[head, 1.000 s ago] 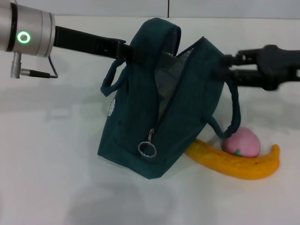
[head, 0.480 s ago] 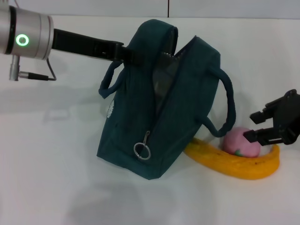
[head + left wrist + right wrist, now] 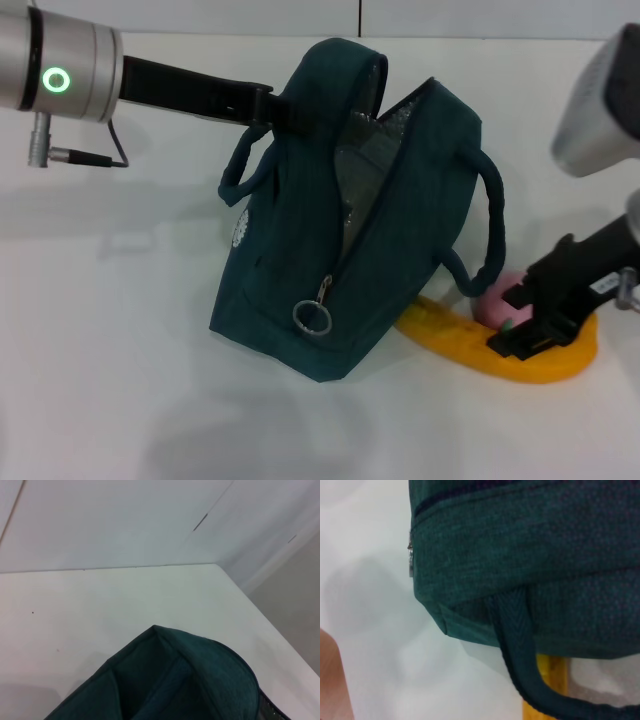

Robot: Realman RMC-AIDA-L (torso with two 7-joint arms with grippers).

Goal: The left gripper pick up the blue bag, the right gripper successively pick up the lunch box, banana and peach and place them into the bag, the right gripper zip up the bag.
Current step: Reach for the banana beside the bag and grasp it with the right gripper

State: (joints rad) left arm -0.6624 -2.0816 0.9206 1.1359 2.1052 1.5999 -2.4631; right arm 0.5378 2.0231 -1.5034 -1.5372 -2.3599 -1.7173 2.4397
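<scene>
White tabletop [image 3: 110, 380] runs to a pale wall behind; both are bare-surfaced and evenly lit.

Bag [image 3: 340, 230]: dark teal, standing tilted near the middle of the table, its base on the surface and its top leaning toward the left arm. Its long axis runs from the near corner back and away. The zip is open along the top, showing grey lining; the ring pull [image 3: 313, 316] hangs at the near end of the zip, low on the bag. One strap loop [image 3: 490, 230] hangs off the bag's right side.

Left gripper [image 3: 268, 105]: reaches in from the left at the bag's upper edge and grips the fabric there, closed on it, holding the top up. In the left wrist view only the bag's teal rim [image 3: 200, 665] shows, with table and wall beyond.

Banana [image 3: 470, 345]: lying flat just right of the bag's base, long axis left to right, near end tucked against the bag, far end partly covered by the right arm.

Peach [image 3: 497, 300]: pink, behind the banana and touching it, mostly hidden by the strap and the right gripper.

Right gripper [image 3: 525, 325]: low over the banana and peach, black fingers parted, not seen to hold either. The right wrist view shows the bag's lower edge, the strap and a strip of banana [image 3: 551, 672] close up.
</scene>
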